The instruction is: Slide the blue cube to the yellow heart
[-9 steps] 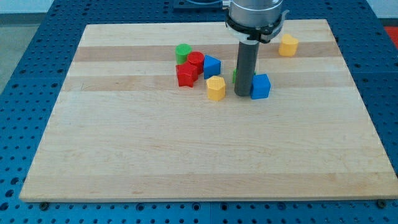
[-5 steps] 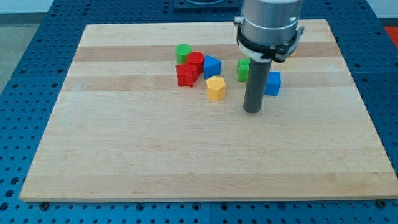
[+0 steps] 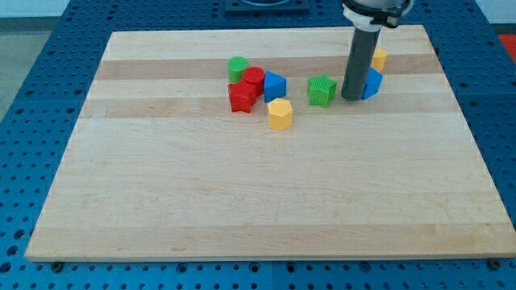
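Observation:
The blue cube (image 3: pixel 372 83) sits near the view's top right, just below the yellow heart (image 3: pixel 378 57) and close to it or touching it. My rod comes down from the top edge, and my tip (image 3: pixel 352 98) rests on the board against the blue cube's left side. The rod hides the left parts of both the cube and the heart. A green block (image 3: pixel 322 90) lies just left of my tip.
A cluster lies left of centre: a green cylinder (image 3: pixel 238 68), two red blocks (image 3: pixel 254 79) (image 3: pixel 241 97), a blue block (image 3: pixel 275 84) and a yellow block (image 3: pixel 280 114). The wooden board (image 3: pixel 242 201) ends close to the right of the heart.
My tip swung from the cube's left side down toward the bottom, then up and right. The blue cube has slid up and right to just under the yellow heart. The green block is now uncovered.

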Available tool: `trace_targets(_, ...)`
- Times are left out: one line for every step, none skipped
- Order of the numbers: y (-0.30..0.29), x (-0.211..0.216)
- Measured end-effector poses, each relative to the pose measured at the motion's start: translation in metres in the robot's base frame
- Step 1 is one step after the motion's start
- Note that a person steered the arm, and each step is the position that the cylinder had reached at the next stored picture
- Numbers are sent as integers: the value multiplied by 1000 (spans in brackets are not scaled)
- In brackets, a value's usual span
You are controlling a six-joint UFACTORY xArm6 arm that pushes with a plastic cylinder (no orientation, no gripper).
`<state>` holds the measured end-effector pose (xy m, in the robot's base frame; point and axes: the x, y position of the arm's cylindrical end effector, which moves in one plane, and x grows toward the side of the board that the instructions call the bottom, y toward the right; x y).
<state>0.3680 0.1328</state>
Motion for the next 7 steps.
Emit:
trace_targets(-3,28)
trace_targets(0,45)
trace_targets(22,14)
trace_targets(22,14)
trace_targets(22,-1)
trace_targets(22,11)
trace_targets(-4,79)
